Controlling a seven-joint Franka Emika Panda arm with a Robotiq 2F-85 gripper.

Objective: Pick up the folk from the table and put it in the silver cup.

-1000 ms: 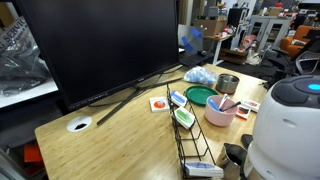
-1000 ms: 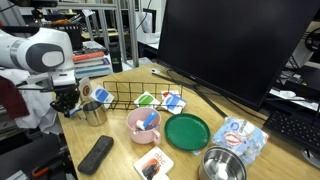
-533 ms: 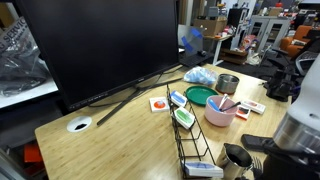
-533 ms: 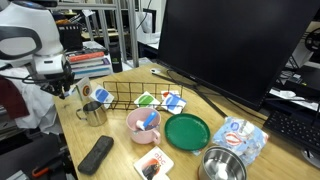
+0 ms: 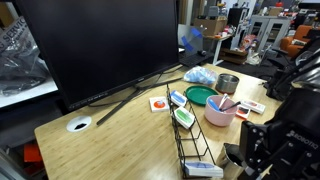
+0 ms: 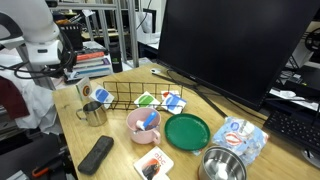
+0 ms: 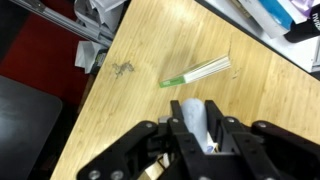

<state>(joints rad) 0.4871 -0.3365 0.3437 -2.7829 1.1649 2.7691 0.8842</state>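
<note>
In the wrist view my gripper (image 7: 200,128) is shut on a pale, elongated handle that I take for the fork (image 7: 203,118), held above the light wood-grain table (image 7: 130,60). In an exterior view the gripper (image 6: 66,76) hangs above the table's corner, up and to the left of the silver cup (image 6: 95,112). The cup is a small metal mug with a side handle, standing beside the wire rack. The cup also shows in an exterior view (image 5: 236,156), next to the dark arm.
A black wire rack (image 6: 140,96), pink bowl (image 6: 143,125), green plate (image 6: 187,131), round metal tin (image 6: 222,165), black remote (image 6: 97,153) and large monitor (image 6: 230,45) share the table. A green-tipped pale strip (image 7: 197,71) lies below the gripper. The table edge is close.
The gripper has risen from table level beside the silver cup to well above it, and the arm has shifted in both exterior views.
</note>
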